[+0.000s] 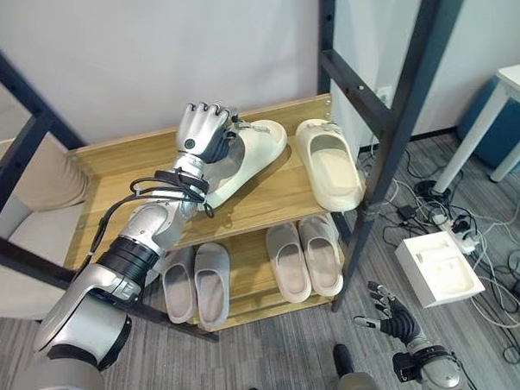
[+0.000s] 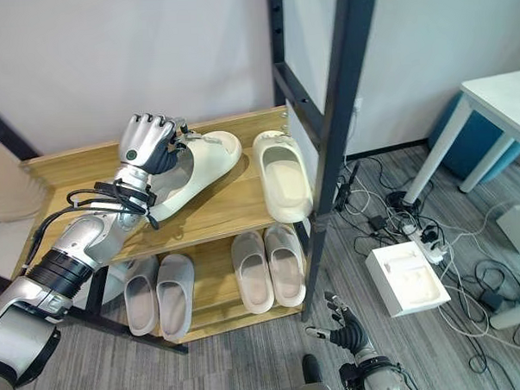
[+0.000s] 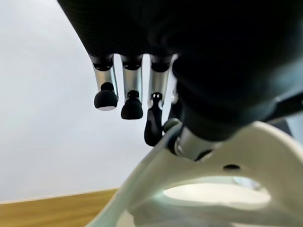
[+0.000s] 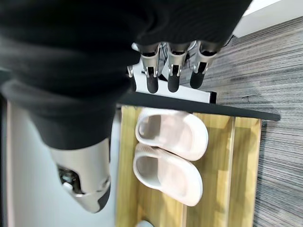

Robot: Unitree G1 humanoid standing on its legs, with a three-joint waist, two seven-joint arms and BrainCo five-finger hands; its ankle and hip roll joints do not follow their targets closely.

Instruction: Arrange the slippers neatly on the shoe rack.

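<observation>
A wooden shoe rack (image 1: 277, 198) holds two cream slippers on its top shelf and two grey pairs on the lower shelf (image 1: 247, 303). The left hand (image 1: 204, 133) has its thumb and index finger pinching the edge of the tilted cream slipper (image 1: 246, 161); the other cream slipper (image 1: 328, 164) lies to the right of it, apart. The right hand (image 1: 395, 319) hangs low near the floor, fingers loosely spread, holding nothing.

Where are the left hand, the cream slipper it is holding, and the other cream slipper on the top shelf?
left hand (image 1: 202, 128), left eye view, back of the hand.
held cream slipper (image 1: 260, 147), left eye view, toe end.
other cream slipper (image 1: 330, 168), left eye view, footbed.
</observation>
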